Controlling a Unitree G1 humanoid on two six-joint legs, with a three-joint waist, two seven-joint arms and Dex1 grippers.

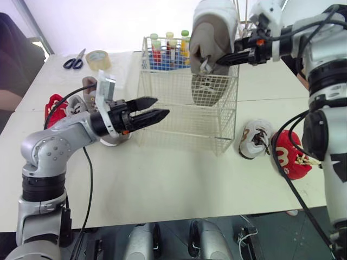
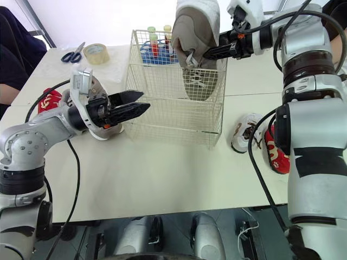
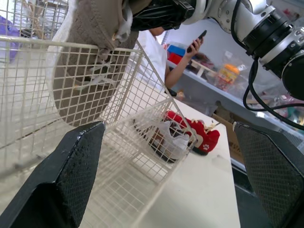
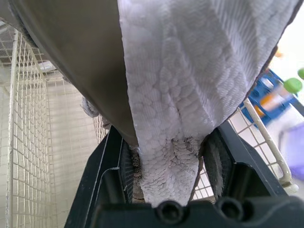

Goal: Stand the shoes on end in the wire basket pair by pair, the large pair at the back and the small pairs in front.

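Note:
The wire basket (image 1: 162, 116) stands mid-table. My right gripper (image 1: 209, 58) is shut on a large beige-and-white shoe (image 1: 212, 32) and holds it upright over the basket's back right part, with the shoe's lower end (image 1: 209, 89) inside the wire. In the right wrist view the fingers (image 4: 114, 171) clamp the shoe (image 4: 190, 85). My left gripper (image 1: 161, 106) is open and empty by the basket's left side. A small white shoe (image 1: 255, 138) and a small red shoe (image 1: 290, 154) lie to the basket's right. Another red shoe (image 1: 54, 108) and a beige shoe (image 1: 88, 86) lie behind my left arm.
A blue rack of coloured tubes (image 1: 168, 51) stands just behind the basket. Scissors (image 1: 74, 59) and a tape roll (image 1: 98, 58) lie at the back left. A person sits at the table's left edge (image 1: 11, 65). The front of the table (image 1: 179, 184) is bare.

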